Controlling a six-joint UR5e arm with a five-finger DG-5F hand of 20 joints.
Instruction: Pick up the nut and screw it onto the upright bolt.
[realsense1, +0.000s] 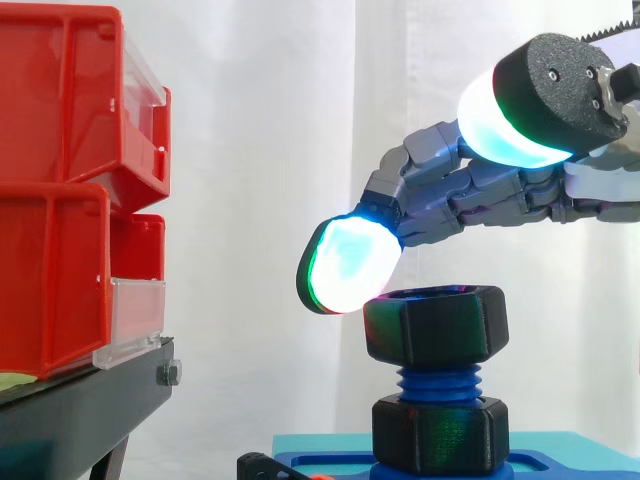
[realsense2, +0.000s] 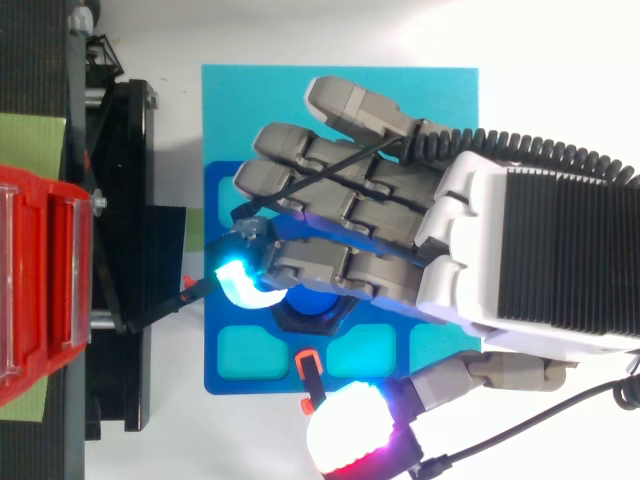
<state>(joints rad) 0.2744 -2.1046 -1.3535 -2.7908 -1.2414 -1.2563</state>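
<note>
A black hex nut (realsense1: 435, 325) sits at the top of the upright blue threaded bolt (realsense1: 437, 382), with a few threads showing below it. A second black nut (realsense1: 440, 432) sits at the bolt's foot on the blue base (realsense1: 320, 462). My hand (realsense1: 480, 195) hovers just above the top nut, fingers stretched out leftward and open. One glowing fingertip (realsense1: 345, 265) hangs at the nut's upper left edge, touching or nearly so. The thumb pad (realsense1: 510, 125) is raised high to the right, away from the nut. From above, the hand (realsense2: 400, 210) covers most of the nut (realsense2: 312, 322).
Red bins (realsense1: 70, 190) are stacked on a black stand (realsense1: 80, 400) to the left, well apart from the bolt. The blue base (realsense2: 215, 300) lies on a cyan mat (realsense2: 240, 100). A small red and black clip (realsense2: 305, 365) sits at the base's near edge.
</note>
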